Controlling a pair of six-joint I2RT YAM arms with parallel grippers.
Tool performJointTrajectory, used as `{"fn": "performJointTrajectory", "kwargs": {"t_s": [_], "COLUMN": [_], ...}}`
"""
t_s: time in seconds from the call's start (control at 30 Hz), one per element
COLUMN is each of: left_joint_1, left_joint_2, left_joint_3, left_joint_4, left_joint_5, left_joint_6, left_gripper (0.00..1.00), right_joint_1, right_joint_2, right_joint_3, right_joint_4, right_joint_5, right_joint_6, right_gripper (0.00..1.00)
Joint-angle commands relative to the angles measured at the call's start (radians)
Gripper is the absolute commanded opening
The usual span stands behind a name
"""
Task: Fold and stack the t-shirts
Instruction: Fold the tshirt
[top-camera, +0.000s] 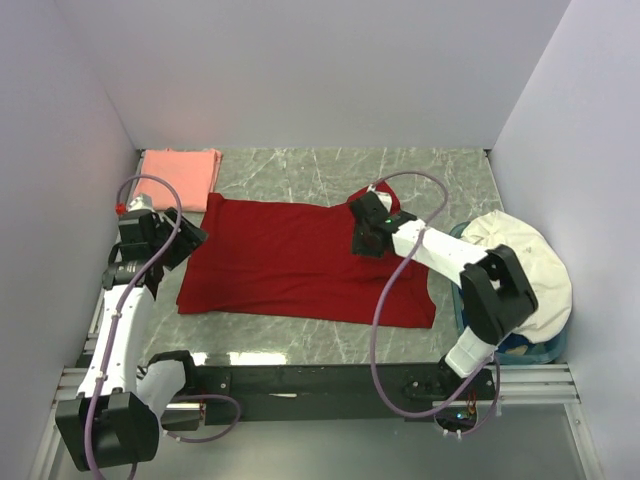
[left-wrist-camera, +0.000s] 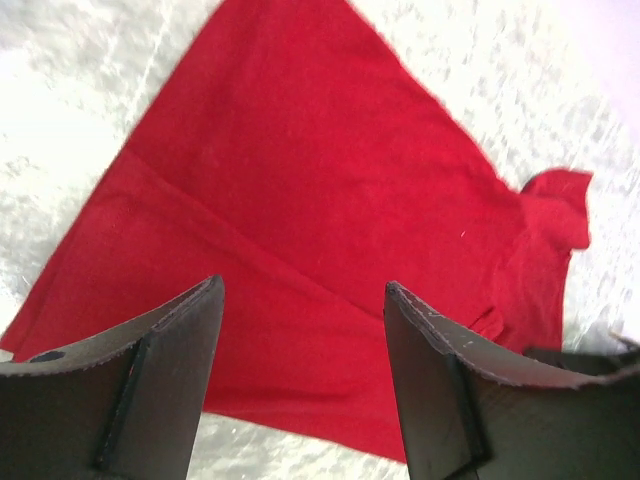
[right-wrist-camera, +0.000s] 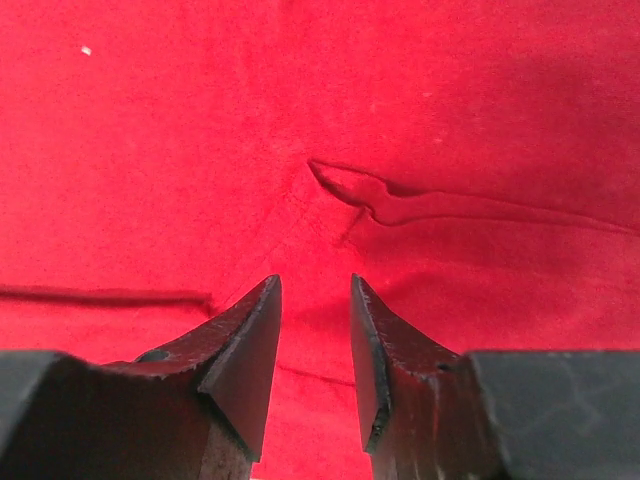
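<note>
On my top feed the deep red t-shirt (top-camera: 290, 260) lies spread flat across the middle of the marble-patterned worktop (top-camera: 330, 175). One of its long sides faces the arm bases. The salmon-pink t-shirt (top-camera: 178, 178) sits folded into a neat rectangle in the far left corner, with its near edge just beside the red shirt's far left corner.

My left end effector (top-camera: 188, 240) hangs at the red shirt's left edge. From its wrist camera I see the fingers spread wide with nothing between them and the red cloth well below.

My right end effector (top-camera: 362, 243) is over the far right part of the red shirt. Its wrist view shows the fingers (right-wrist-camera: 250, 340) only a narrow gap apart, gripping nothing, and pointing at a small crease in the cloth.

At the right edge a blue basket (top-camera: 545, 350) holds a white cloth (top-camera: 525, 260), partly behind the right arm.
</note>
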Motion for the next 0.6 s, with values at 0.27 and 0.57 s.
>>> {"fn": "performJointTrajectory", "kwargs": {"t_s": [0.27,0.57], "left_joint_1": [-0.005,-0.005], "left_joint_2": [-0.024,-0.021], "left_joint_3": [0.0,-0.015], "left_joint_4": [0.007,0.005], "left_joint_5": [0.042,0.036], "left_joint_6": [0.076,0.077], "left_gripper": [0.71,0.71], "right_joint_1": [0.016,0.016], "right_joint_2": [0.13,0.189], "right_joint_3": [0.128,0.122], "right_joint_4": [0.014,0.032], "right_joint_5": [0.055,0.042], "right_joint_6": [-0.026,-0.015], "right_gripper": [0.43,0.43]}}
